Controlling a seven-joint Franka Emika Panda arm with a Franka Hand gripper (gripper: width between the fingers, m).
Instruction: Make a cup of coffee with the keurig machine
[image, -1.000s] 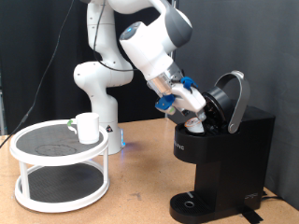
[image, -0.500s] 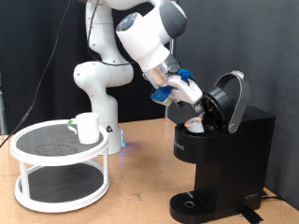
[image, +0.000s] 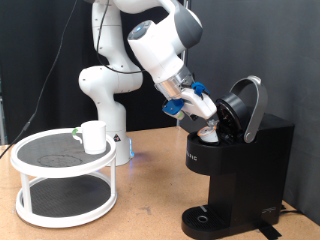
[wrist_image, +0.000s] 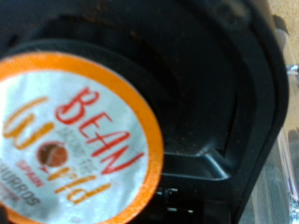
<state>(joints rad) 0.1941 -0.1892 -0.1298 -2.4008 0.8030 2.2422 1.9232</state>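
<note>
The black keurig machine (image: 240, 165) stands at the exterior view's right with its rounded lid (image: 250, 103) swung open. My gripper (image: 208, 122) reaches down into the open top, fingertips at the pod chamber. The wrist view is filled by a coffee pod (wrist_image: 75, 140) with an orange rim and a white "BEAN World" foil, lying in the machine's black chamber (wrist_image: 215, 103); no fingers show there. The white cup (image: 94, 136) stands on the top tier of a round rack at the exterior view's left, far from the gripper.
The white two-tier round rack (image: 60, 165) stands on the wooden table (image: 150, 200). The arm's white base (image: 105, 100) rises behind it. The machine's round drip tray (image: 205, 218) holds nothing. A black curtain forms the backdrop.
The gripper lifted slightly away from the machine's open top half a second ago, then dipped back down into it. The cup and the machine have not moved.
</note>
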